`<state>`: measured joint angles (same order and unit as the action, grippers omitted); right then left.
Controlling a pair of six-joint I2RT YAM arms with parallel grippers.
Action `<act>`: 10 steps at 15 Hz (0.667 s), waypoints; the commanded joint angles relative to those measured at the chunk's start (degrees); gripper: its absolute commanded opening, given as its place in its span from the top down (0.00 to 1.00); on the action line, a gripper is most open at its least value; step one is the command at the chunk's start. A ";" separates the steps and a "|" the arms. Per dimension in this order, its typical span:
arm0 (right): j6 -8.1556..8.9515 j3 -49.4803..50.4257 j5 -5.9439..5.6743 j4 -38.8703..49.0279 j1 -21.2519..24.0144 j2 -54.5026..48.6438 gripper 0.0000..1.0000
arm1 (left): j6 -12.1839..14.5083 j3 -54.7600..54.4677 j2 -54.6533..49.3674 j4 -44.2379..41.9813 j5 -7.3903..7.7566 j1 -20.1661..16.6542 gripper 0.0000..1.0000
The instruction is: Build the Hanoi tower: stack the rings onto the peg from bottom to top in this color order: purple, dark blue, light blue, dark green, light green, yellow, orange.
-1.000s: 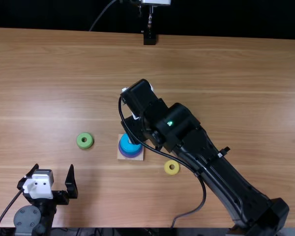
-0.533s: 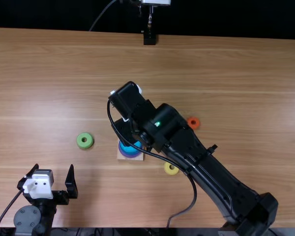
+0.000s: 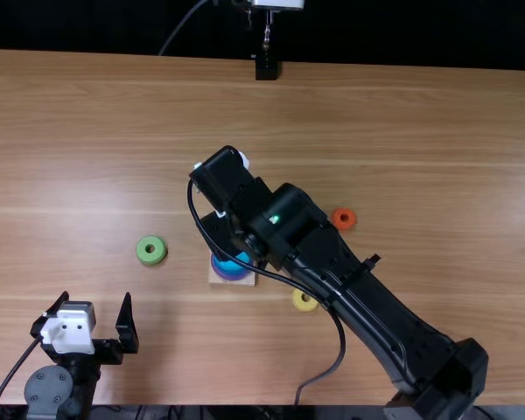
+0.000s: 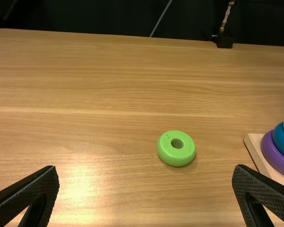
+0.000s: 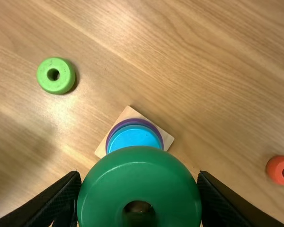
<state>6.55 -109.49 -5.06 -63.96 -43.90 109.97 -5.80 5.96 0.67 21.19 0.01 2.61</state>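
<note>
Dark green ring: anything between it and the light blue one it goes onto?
Nothing visible, though the dark green ring hides part of the light blue ring. Light green ring and orange ring lie off to the sides.

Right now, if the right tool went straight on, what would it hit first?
The dark green ring in the right tool would likely meet the stacked light blue ring, though depth is unclear.
</note>
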 commanded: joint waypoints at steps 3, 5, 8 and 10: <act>0.63 -1.16 -0.21 -0.01 -0.92 1.30 0.67 | 0.74 -5.96 -0.67 4.54 -0.33 -0.41 0.00; 0.63 -1.07 -0.32 -2.33 -0.92 1.30 0.00 | 0.74 -5.96 -0.67 4.54 -0.33 -0.41 0.00; 0.63 -0.99 -0.32 -5.81 -0.92 1.30 0.00 | 0.74 -5.96 -0.67 4.54 -0.22 -0.41 0.00; 0.84 -1.25 -0.32 -5.07 -0.92 1.30 0.00 | 0.74 -5.96 -0.67 4.54 -0.33 -0.41 0.00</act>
<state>6.79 -109.51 -5.15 -69.12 -44.27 110.00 -5.82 5.96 0.69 21.21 -0.01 2.63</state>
